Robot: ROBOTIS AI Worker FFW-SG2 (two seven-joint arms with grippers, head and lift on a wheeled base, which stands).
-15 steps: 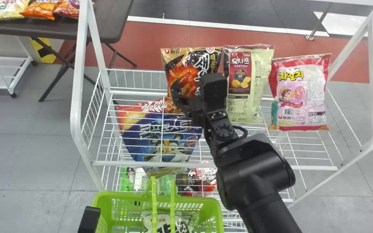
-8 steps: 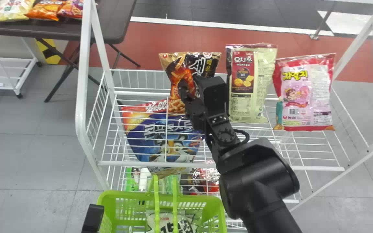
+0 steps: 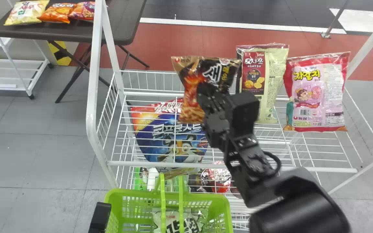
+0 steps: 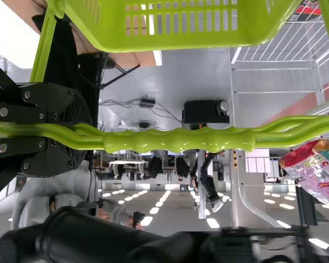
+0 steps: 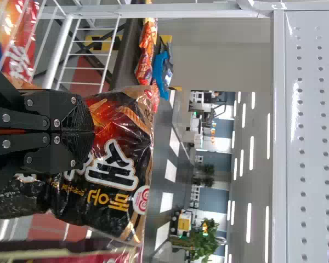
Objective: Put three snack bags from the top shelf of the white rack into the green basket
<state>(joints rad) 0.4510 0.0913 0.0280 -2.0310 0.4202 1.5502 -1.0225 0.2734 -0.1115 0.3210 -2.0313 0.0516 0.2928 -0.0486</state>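
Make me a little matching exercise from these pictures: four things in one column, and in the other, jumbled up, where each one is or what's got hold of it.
Things
1. Black snack bag
2. Pink-and-red snack bag
3. Blue snack bag
4. Basket handle

Places
A. Seen through the wires of the white rack
B. In the left claw
C. Farthest right of the rack's bags, head view
D. In the right claw

Pairs: 1-D, 2-C, 3-A, 4-B

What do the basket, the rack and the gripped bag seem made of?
Green basket: glossy moulded plastic, by its slotted walls. White rack: probably coated metal, by its slim glossy tubes and wires. Black snack bag: probably shiny plastic film, by its glinting creases.
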